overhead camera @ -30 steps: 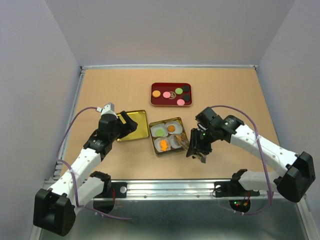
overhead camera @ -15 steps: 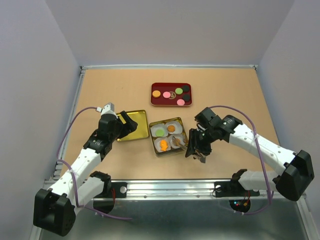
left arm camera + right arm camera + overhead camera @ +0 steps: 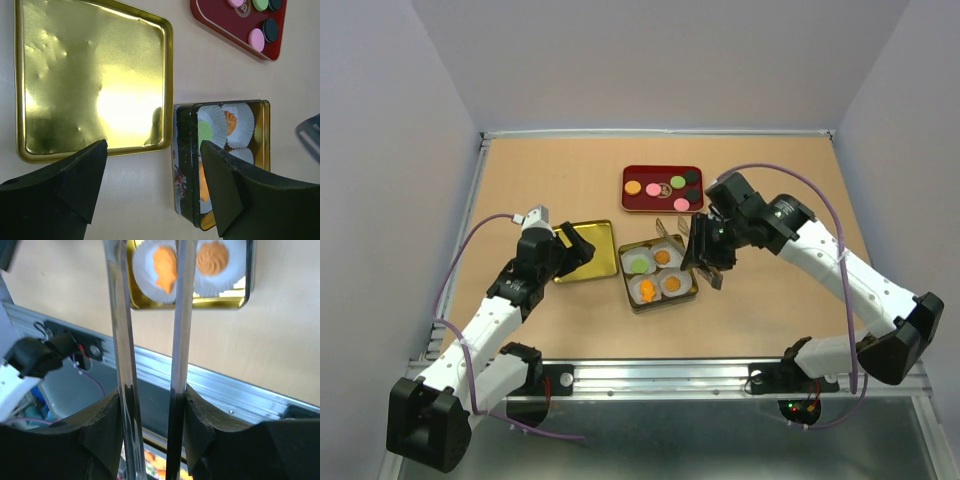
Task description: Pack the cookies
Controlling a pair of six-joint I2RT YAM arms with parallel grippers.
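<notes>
While the left hand (image 3: 152, 144) hangs above the worktop (image 3: 550, 180) with its fingers spread wide and nothing between them, we see the near edge of the gold lid (image 3: 90, 75) lying flat just below it. Just to the right of the lid, close beside it, stands the open tin (image 3: 182, 165). In it some of the cookies (image 3: 639, 264) lie in white paper cups (image 3: 247, 112), one green and three orange. Beyond the tin, apart from it, sits the red tray (image 3: 642, 204) with the rest: one orange, two pink, one green and two dark. Farthest right, the right hand (image 3: 149, 270) hangs over the tin's right side. The two long arms of the tongs it holds stand parallel with a narrow gap, and we see nothing caught between them, though their tips run out of the wrist view.
</notes>
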